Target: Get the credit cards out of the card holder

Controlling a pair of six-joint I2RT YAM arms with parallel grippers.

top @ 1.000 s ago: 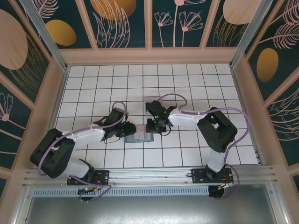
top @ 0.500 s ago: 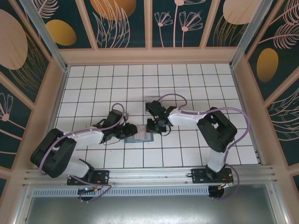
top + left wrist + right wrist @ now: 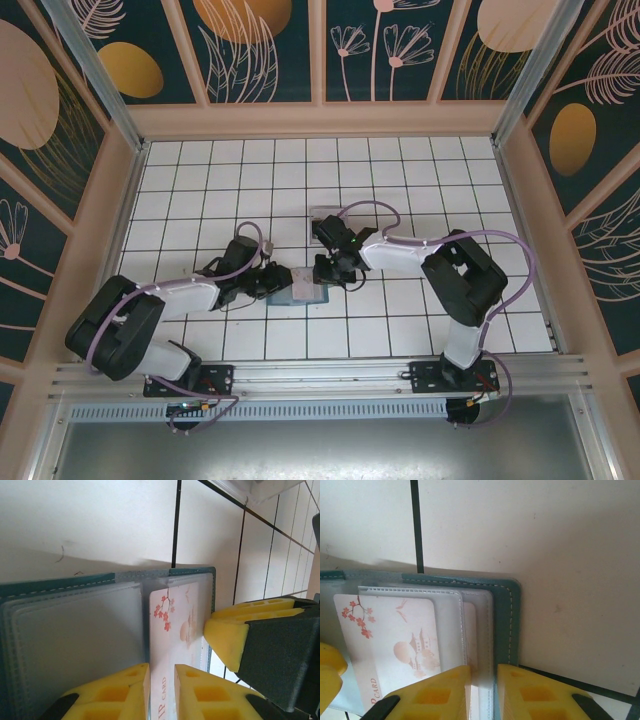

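Note:
The teal card holder (image 3: pixel 303 292) lies open on the tiles between both arms. My left gripper (image 3: pixel 283 282) comes at it from the left, my right gripper (image 3: pixel 325 272) from the right. In the left wrist view a pale pink credit card (image 3: pixel 175 615) with red blossoms lies flat on the holder (image 3: pixel 50 582) and runs under my left gripper (image 3: pixel 161 667), whose jaws are barely apart with nothing clamped. A right finger (image 3: pixel 225 637) rests at the holder's edge. The right gripper (image 3: pixel 484 669), equally narrow, sits over the clear sleeves beside the card (image 3: pixel 390 635) and teal cover (image 3: pixel 505 620).
A clear plastic box (image 3: pixel 325 218) stands just behind the holder, close to the right wrist; its corner shows at the top of the left wrist view (image 3: pixel 250 487). White tiled floor surrounds the holder, fenced by wooden walls on three sides.
The left wrist has shifted slightly towards the near left and its jaws have narrowed a little. The right arm and the holder have stayed put.

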